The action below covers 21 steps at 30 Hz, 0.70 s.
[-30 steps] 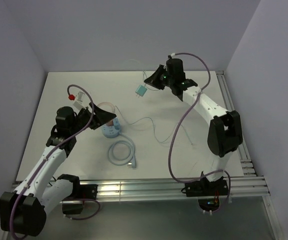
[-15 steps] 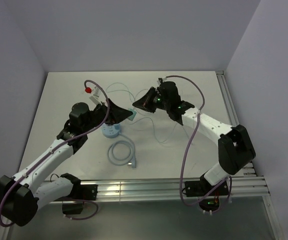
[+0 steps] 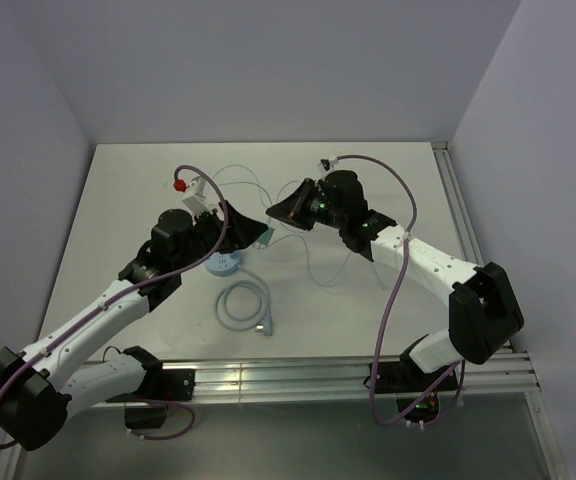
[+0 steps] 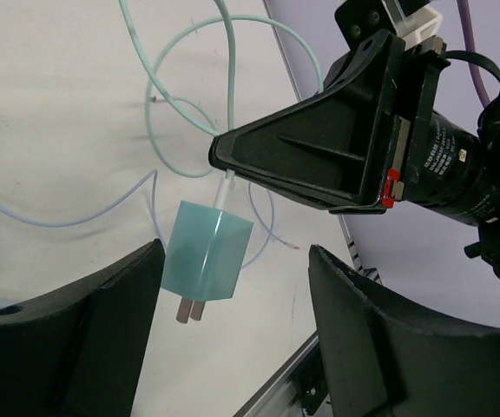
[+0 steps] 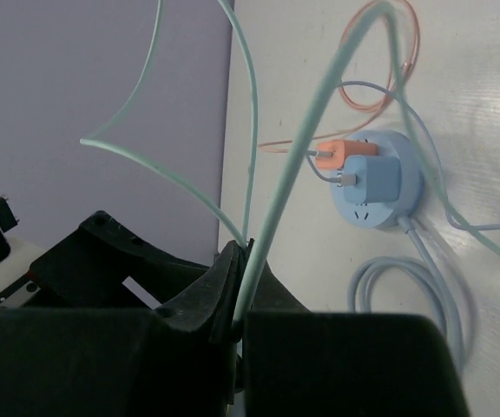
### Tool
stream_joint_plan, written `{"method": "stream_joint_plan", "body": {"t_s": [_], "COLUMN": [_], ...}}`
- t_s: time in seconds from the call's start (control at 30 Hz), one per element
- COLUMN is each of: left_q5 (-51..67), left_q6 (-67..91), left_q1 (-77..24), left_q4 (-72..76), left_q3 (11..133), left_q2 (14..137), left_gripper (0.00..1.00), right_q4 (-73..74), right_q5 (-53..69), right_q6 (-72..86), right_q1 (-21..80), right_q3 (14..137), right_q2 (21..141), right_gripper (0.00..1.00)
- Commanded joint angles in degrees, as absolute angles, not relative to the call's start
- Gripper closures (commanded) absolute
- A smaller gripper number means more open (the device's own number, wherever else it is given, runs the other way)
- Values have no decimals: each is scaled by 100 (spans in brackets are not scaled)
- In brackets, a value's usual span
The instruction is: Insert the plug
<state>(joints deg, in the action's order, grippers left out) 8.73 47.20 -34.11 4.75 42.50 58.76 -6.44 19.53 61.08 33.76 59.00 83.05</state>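
A teal plug point(image 4: 207, 261) with two metal prongs hangs on its teal cable point(image 5: 272, 217), prongs pointing down. My right gripper point(image 5: 246, 254) is shut on that cable just above the plug; it shows in the left wrist view point(image 4: 222, 153) and from above point(image 3: 280, 212). My left gripper point(image 4: 233, 334) is open, its fingers point(image 4: 76, 339) flanking the plug without touching it, and it meets the right one in the top view point(image 3: 250, 232). The round blue socket point(image 5: 376, 187) lies on the table with an orange plug point(image 5: 341, 153) and a blue plug point(image 5: 373, 178) in it.
A coiled pale blue cable point(image 3: 246, 305) lies in front of the socket point(image 3: 224, 264). Thin pale cables point(image 3: 313, 262) loop across the middle of the table. An aluminium rail point(image 3: 468, 240) runs along the right edge.
My right gripper has carried the teal plug from the back of the table toward the middle. My left gripper has swung right from the socket and now brackets the plug.
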Motion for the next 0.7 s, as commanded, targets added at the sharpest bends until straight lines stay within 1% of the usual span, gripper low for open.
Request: {"method": "stream_joint_plan", "body": {"t_s": [0.0,0.4,0.5,0.6,0.63,0.67], "left_q5": [887,1353,1476,1573,1582,1608], "left_q6": [4605,4658,4684,4746,4763,4772], "left_q1": [-3437,-3437,-3436,-3437,-3437,-3428], "left_q4": [615,984,1045,1168,1195,1213], "left_q3": [4316,4131,4148,4105,4087,4087], "left_q2": [5879,5950,6020,6003,5994,5977], "left_gripper": [28,35,42,56,65,69], "right_q4": [-905,-932,-914,-940,-949,-941], "right_q5": [1899,2013,2013,2074,2109,2127], "right_q6": [6108,6135,6135,6135,6126,6109], "right_q1": [3428,3419,3410,3419,3419,3410], "right_q3": [5889,5845,5862,5889,5915,5915], "right_q2": [7998,7770,7752,7761,7761,7769], "right_gripper": [100,100,100,100,100,100]}}
